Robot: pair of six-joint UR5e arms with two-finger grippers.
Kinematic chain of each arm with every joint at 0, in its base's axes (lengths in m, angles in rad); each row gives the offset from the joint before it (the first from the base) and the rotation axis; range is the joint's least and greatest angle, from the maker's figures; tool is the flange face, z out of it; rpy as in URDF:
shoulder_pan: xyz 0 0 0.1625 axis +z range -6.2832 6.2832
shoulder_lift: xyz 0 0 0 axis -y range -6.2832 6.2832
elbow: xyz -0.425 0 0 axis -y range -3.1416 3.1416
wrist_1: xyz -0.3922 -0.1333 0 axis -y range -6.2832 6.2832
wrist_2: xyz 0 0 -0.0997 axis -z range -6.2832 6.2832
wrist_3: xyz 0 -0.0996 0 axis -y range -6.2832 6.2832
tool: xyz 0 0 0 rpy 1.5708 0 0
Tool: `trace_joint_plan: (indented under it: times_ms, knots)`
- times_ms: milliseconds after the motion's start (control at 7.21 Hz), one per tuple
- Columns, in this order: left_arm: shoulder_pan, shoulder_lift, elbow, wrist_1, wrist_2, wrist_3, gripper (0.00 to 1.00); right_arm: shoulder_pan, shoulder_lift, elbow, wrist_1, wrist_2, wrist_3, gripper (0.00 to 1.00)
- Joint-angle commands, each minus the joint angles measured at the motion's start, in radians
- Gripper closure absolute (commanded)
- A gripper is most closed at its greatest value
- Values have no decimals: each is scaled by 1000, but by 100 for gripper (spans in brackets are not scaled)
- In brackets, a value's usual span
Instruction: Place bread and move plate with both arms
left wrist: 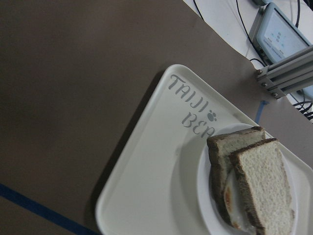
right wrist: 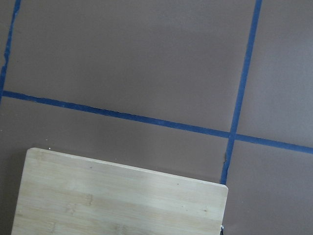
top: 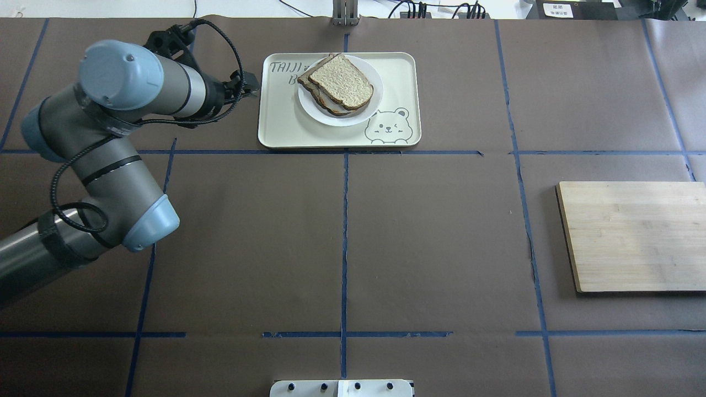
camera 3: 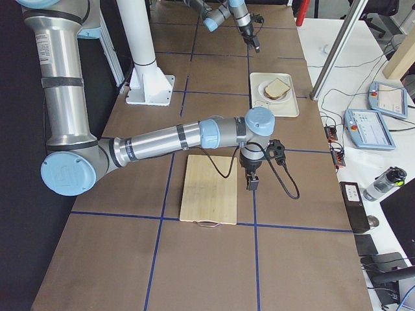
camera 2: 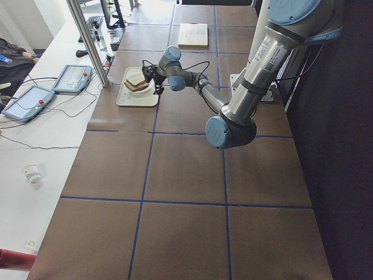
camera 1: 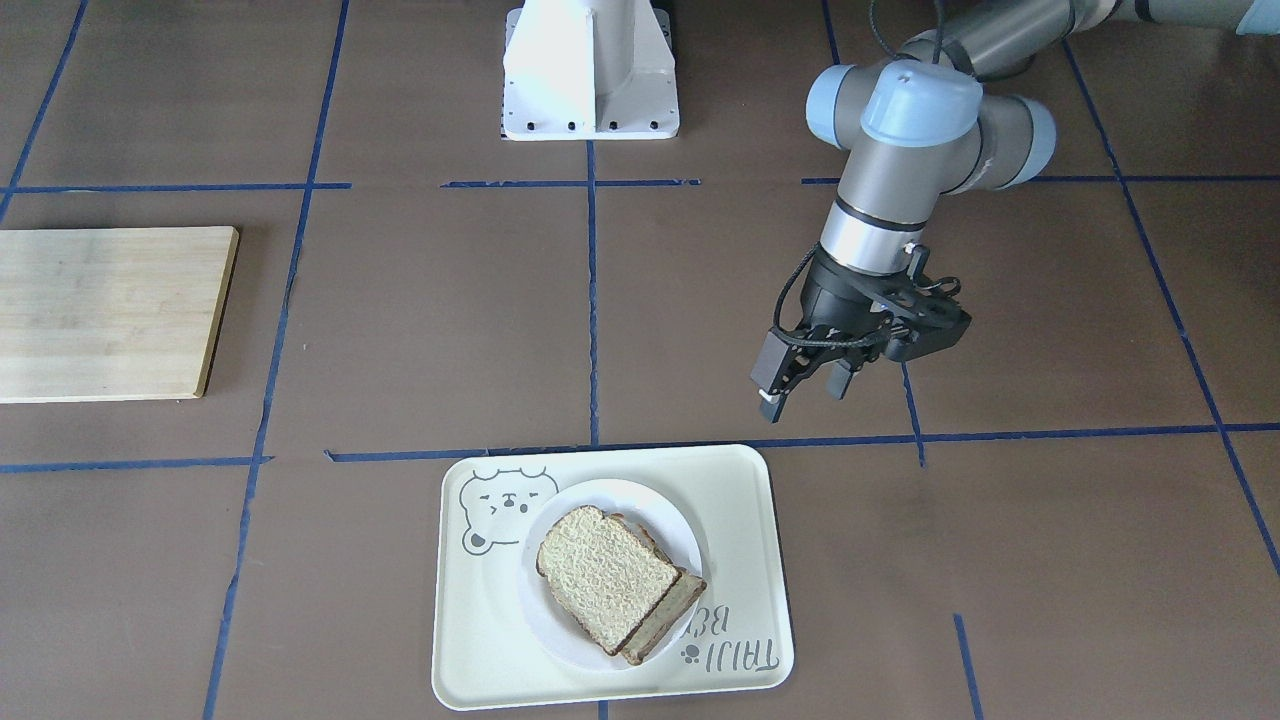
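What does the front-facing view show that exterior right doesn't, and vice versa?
Front-facing only: left gripper close up, fingers apart, empty; the bear drawing on the tray. Exterior right only: right arm, right gripper beside the cutting board, teach pendants, water bottle. Both: bread stacked on the plate on the tray, cutting board, white pedestal, left arm.

From behind the robot one camera looks forward and down over the whole counter (top: 441,248); a second faces it from across, steeply down, the white base (camera 1: 590,70) at the top. Two more stand high at either end. All four catch the tray (top: 281,121) and the wooden board (top: 634,237). The left wrist camera sits close over tray and plate (left wrist: 209,215), the right close over the board
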Motion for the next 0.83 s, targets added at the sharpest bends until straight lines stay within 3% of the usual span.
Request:
trace_joint_plan:
  times_ms: [0, 416, 694]
  knots:
    - [-115, 104, -148, 241, -41, 369, 0, 0, 0, -23, -1, -41, 1, 0]
    - [-421, 270, -123, 337, -326, 1007, 0, 31, -32, -52, -3, -24, 2, 0]
    - [-590, 348, -1, 335, -504, 1316, 0, 75, -98, -43, -1, 60, 1, 0]
